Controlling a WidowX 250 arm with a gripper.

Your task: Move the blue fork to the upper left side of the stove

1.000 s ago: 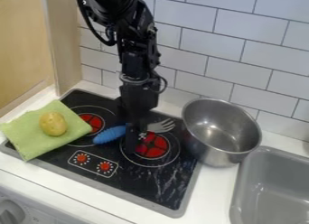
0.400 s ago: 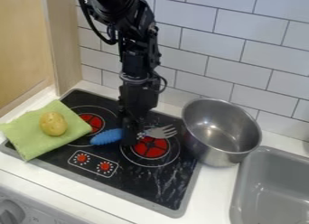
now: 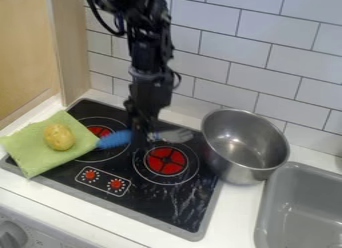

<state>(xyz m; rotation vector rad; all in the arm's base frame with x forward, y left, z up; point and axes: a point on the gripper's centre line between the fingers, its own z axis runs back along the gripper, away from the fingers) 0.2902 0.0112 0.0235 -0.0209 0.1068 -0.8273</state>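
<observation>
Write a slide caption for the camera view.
The tool holds a blue-handled fork over the stove, between a potato on green cloth and a metal pot.

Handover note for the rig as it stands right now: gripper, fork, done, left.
Gripper: closed on the blue fork around its middle, handle toward the left burner, tines toward the pot. Can't tell if the fork clears the stove.
Done: fork grasped.
Left: carry it to the stove's upper left, set down, release. Not there yet.
Watch: green cloth with potato on it overlaps the stove's left side; I'd keep the handle clear of it.
</observation>
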